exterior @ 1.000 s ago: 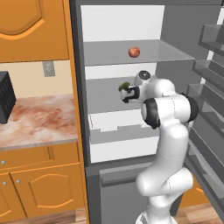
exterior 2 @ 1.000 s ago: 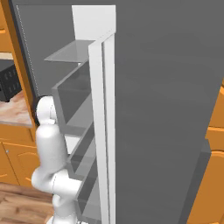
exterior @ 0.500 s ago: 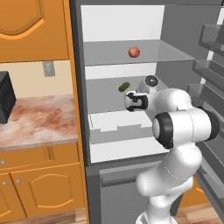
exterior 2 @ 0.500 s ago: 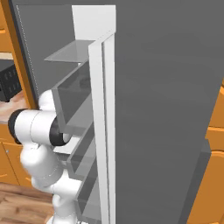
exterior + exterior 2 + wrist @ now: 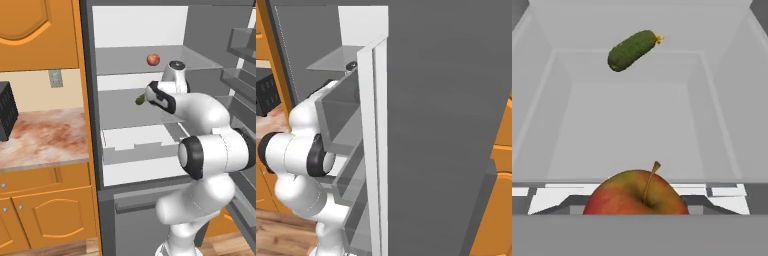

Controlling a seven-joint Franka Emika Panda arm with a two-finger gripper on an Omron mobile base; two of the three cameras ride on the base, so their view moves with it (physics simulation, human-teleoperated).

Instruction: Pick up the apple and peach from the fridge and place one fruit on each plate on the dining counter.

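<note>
White-walled fridge [image 5: 130, 30] holds peach [image 5: 153, 60], cucumber [image 5: 632, 50], apple [image 5: 636, 194].

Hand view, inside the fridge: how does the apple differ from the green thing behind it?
The apple is round and red-yellow; the green thing, a cucumber, is long and dark green. The apple has a brown stem pointing up; the cucumber has a small yellow tip and lies tilted. The apple is at the near edge of the hand view; the cucumber is farther back. Both are in the same fridge compartment.
</note>
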